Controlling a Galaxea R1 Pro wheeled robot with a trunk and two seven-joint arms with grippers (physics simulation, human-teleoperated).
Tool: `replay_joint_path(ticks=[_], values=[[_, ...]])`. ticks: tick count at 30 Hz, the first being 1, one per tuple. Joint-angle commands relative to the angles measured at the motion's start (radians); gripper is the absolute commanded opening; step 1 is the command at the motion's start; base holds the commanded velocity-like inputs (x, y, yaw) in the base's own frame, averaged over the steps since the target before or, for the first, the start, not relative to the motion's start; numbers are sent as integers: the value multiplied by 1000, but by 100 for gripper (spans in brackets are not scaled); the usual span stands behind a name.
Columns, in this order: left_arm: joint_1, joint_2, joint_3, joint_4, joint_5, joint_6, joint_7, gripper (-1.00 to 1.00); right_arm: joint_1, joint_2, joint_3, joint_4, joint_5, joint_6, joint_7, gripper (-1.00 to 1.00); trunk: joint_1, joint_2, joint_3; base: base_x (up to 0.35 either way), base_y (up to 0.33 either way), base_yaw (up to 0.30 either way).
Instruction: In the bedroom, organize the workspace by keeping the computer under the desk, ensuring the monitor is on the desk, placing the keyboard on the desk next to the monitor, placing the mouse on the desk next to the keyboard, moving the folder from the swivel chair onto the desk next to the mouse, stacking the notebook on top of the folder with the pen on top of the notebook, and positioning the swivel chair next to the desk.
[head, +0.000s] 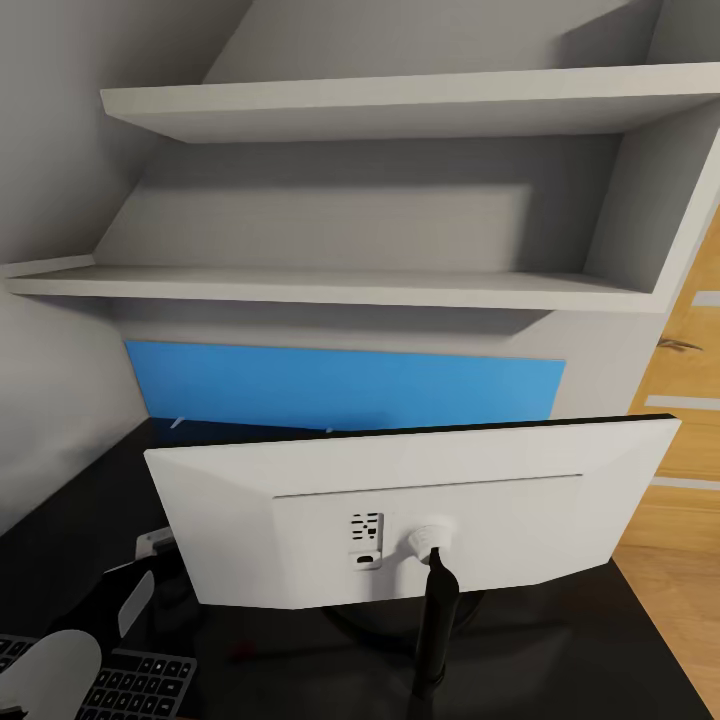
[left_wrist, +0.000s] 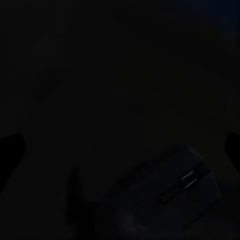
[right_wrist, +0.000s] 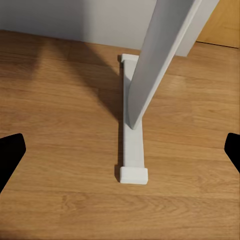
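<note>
The monitor (head: 300, 530) stands on the glossy black desk (head: 620, 650), its white back toward me and its black neck running down to the foot. The black keyboard (head: 140, 690) lies at the near left of the desk, partly under my left arm (head: 70, 650). In the very dark left wrist view, the black mouse (left_wrist: 175, 192) rests on the desk just ahead of my open left gripper (left_wrist: 120, 147), outside its fingers (left_wrist: 10, 152). My right gripper (right_wrist: 120, 150) hangs open and empty below the desk, over the wooden floor (right_wrist: 55, 150).
A white desk leg (right_wrist: 155, 60) with its flat foot (right_wrist: 132, 165) stands right before the right gripper. A blue wall panel (head: 340, 385) and two grey shelves (head: 350, 290) rise behind the desk. A wooden door (head: 690, 440) is at the right.
</note>
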Motion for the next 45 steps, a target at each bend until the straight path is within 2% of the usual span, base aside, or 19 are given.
replay_joint_path(ticks=[1,45], values=[[0,0,0,-2,11,6,3,100,-1,0,-4,2,10,-3,-7,100,0,-1,-1,0,0,0],[0,-5,-2,3,11,12,1,100,-1,-1,-4,2,10,-3,-9,100,0,-1,-1,0,0,0]])
